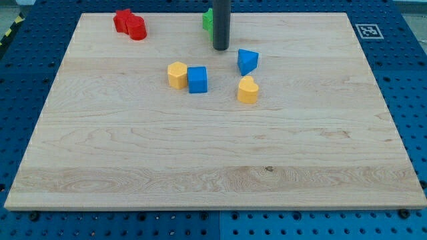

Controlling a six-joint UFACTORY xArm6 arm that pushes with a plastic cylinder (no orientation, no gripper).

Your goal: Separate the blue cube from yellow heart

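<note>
The blue cube point(197, 79) sits left of the board's middle, in its upper half. It touches a yellow hexagon-like block point(177, 75) on its left. The yellow heart point(247, 89) lies apart from the cube, to its right and slightly lower. My tip point(221, 49) is above and between them in the view, touching no block. It is closest to a green block right behind it and to a blue triangular block point(247, 61), which sits just above the heart.
Two red blocks point(129, 23) lie together near the top left corner. A green block point(208, 21) is partly hidden behind the rod at the top edge. The wooden board point(213, 167) rests on a blue pegboard table, with a marker tag point(367, 31) at the top right.
</note>
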